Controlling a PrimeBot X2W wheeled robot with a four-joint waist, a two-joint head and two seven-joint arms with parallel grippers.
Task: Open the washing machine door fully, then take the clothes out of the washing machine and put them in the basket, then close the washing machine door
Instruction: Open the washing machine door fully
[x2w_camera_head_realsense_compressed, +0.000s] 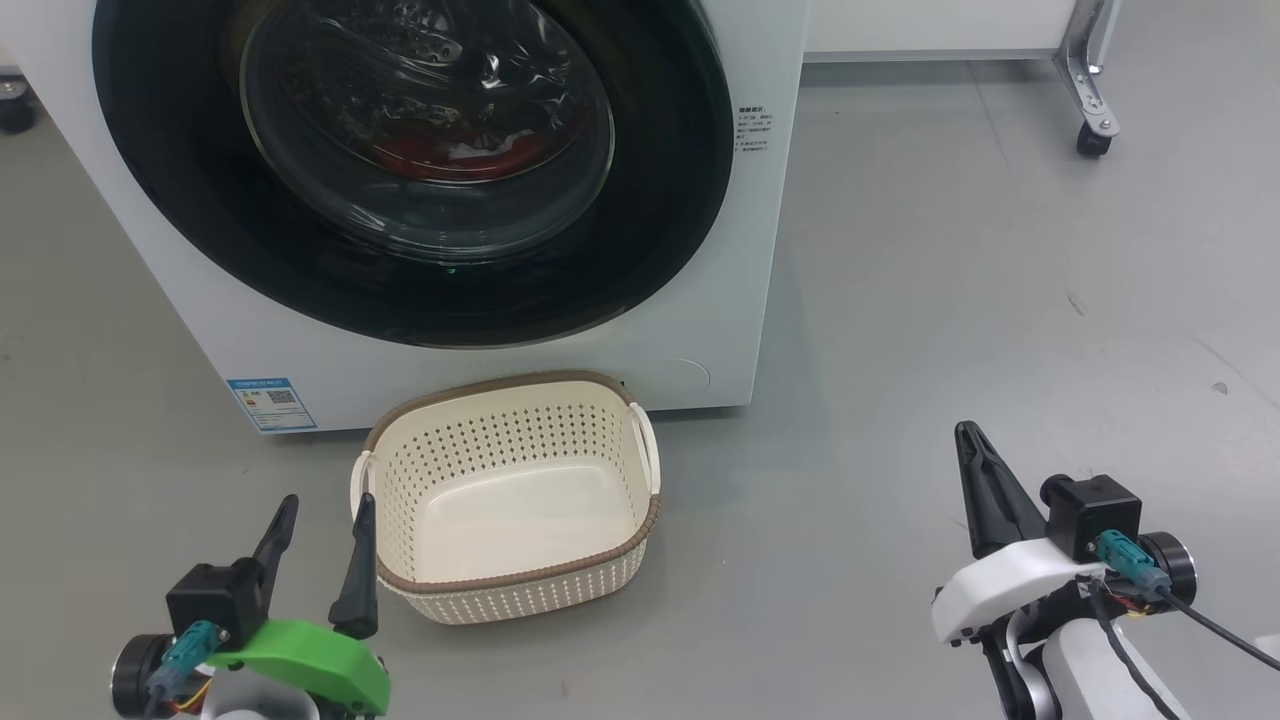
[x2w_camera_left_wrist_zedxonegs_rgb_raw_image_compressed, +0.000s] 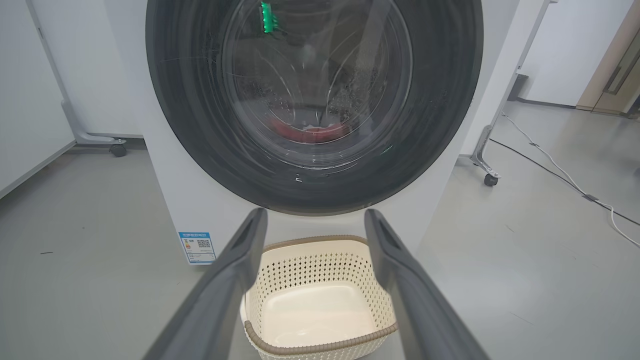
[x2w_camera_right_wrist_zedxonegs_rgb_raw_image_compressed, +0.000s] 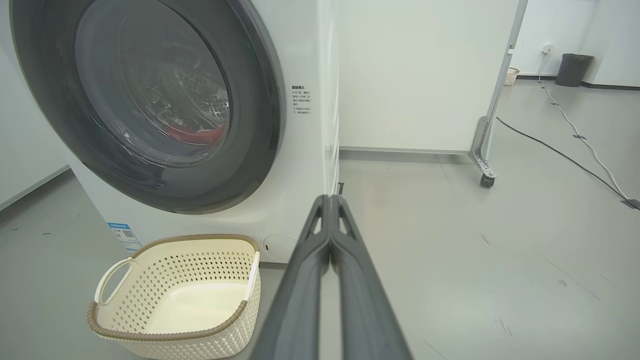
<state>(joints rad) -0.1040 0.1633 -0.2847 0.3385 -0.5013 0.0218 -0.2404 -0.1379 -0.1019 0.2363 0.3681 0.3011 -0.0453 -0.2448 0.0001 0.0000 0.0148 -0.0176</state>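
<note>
The right gripper has its two dark fingers pressed flat against each other at the tips, closed on nothing and touching nothing, held above the bare grey floor well to the right of everything else. The left gripper is spread wide, its two fingers standing apart with empty air between them. It also holds nothing, and its right finger stands just beside the basket's near left corner, though contact cannot be told. The basket sits upright on the floor between the two grippers, nearer the left one, with its cream perforated walls and brown rim showing and its bottom bare. Its far edge lies close against the foot of the washing machine, which stands just beyond it, a white box with a blue label low on its left. The washing machine door is shut flat against the front, its glossy black rim ringing the bulging glass. Through that glass the clothes show as a low red heap with a touch of white at the bottom of the perforated drum. Farther right, a white panel on a metal leg with a caster stands on the floor, and in the right wrist view a white cable trails across the floor toward a grey bin by the far wall.
</note>
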